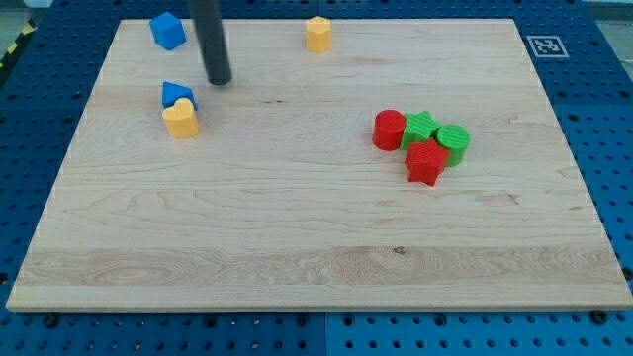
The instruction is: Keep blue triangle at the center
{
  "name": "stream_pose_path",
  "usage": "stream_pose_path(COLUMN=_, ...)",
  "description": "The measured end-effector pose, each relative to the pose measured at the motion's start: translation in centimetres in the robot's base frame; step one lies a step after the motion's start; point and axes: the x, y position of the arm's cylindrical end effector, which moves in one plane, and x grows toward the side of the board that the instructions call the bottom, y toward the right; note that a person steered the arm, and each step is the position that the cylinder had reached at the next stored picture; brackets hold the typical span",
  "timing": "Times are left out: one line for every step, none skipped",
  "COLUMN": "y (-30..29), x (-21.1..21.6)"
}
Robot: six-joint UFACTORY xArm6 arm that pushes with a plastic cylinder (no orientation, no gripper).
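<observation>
pale wooden board [297,227] carries two blue blocks, two yellow, two red, and seemingly two green.

Bright, even overhead illumination; colours saturated. Sharp focus across wooden board [316,218], grain legible. Soft short shadows under blocks; faint shadow beside my tip [219,81]. Slight motion softness on rod upper section. No glare. Mild perspective keystone: board edges converge toward view's top.

Open board centre between yellow block [181,119] left and red-green cluster [422,144] right.
</observation>
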Motion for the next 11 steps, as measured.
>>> stream_pose_path(y=-4.7, x=-0.4)
stream_pose_path(y=-9.6, x=-0.5)
stream_pose_path(y=-11.3, x=1.9)
stream_pose_path(y=-11.2, x=2.1)
stream_pose_path(y=-6.4, x=3.8)
stream_pose_path(y=-2.1, x=4.2)
stream_pose_path(y=-0.9, x=5.8)
stream_pose_path(y=-0.2, x=6.3)
stream_pose_path(y=2.7, x=6.4)
stream_pose_path(y=5.7, x=7.0)
stream_pose_path(y=8.1, x=8.5)
